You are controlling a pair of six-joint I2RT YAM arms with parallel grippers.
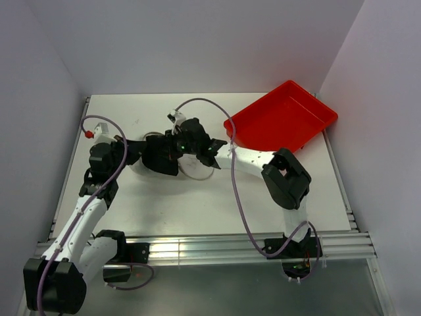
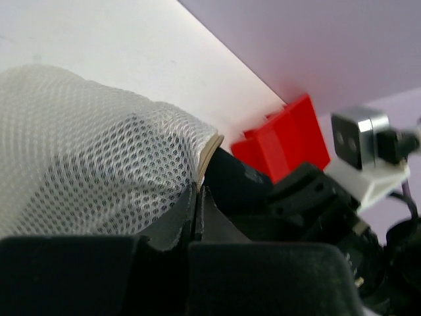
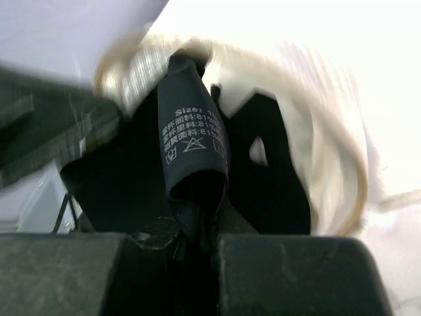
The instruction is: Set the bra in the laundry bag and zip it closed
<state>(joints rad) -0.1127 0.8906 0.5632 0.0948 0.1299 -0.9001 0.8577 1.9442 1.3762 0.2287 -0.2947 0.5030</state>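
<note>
The laundry bag [image 2: 85, 164] is white mesh and is held open above the table; in the top view [image 1: 137, 168] it sits between the two grippers. My left gripper [image 2: 197, 194] is shut on the bag's rim beside the opening. The black bra [image 3: 263, 171] lies partly inside the bag's mouth, and its cream rim [image 3: 342, 164] curves around it. My right gripper [image 3: 200, 224] is shut on the bra's fabric next to its black care label [image 3: 194, 138]. In the top view the left gripper [image 1: 141, 156] and right gripper [image 1: 181, 146] meet over the bra [image 1: 161, 161].
A red plastic tray [image 1: 283, 118] stands at the back right, close behind the right arm's forearm; it also shows in the left wrist view [image 2: 289, 138]. Purple cables loop over both arms. Walls enclose the table on three sides.
</note>
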